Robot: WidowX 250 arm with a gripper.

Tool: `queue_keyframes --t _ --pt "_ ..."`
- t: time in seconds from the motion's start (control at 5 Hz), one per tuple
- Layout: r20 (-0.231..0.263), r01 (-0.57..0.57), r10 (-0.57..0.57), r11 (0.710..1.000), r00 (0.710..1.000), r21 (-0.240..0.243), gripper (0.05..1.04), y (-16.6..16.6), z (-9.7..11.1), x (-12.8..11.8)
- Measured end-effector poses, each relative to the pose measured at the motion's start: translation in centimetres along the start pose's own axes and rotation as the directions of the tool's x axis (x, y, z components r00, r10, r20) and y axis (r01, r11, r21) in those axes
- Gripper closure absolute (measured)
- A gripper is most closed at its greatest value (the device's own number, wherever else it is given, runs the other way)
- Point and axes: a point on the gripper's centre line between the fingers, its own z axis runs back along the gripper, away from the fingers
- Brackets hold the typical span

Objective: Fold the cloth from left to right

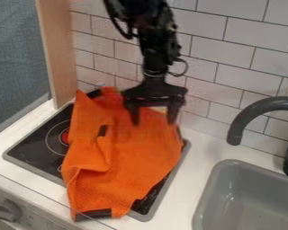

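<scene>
Cloth [125,166] fuzzy, creased | stovetop [35,150] glossy | end effector [154,119] fingers apart

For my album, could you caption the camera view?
Black robot arm above a rumpled orange cloth on a stovetop.

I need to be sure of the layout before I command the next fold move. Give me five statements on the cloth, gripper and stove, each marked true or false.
1. The orange cloth lies on the stove. True.
2. The cloth hides the whole stove. False: dark stovetop shows left of it.
3. The gripper has its fingers apart. True.
4. The gripper hangs over the sink. False: it is at the upper part of the cloth.
5. The cloth's lower end reaches past the stove's front edge. True.
</scene>
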Motion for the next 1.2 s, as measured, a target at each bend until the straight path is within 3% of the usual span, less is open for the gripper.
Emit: queue_keyframes --t 0.2,0.6,1.0,1.2 --pt "0.016 -0.045 0.045 0.999 0.999 0.015 0.085 -1.4 -1.3 0.5" --pt "-0.019 -0.042 0.043 0.999 0.999 0.03 0.085 -3.6 -4.0 0.2" --pt "-0.053 -0.041 0.042 0.999 0.998 0.014 0.124 -4.9 -5.7 -0.7" --pt "-0.03 -0.059 0.059 0.998 0.998 0.013 0.413 -4.9 -5.7 -0.3"
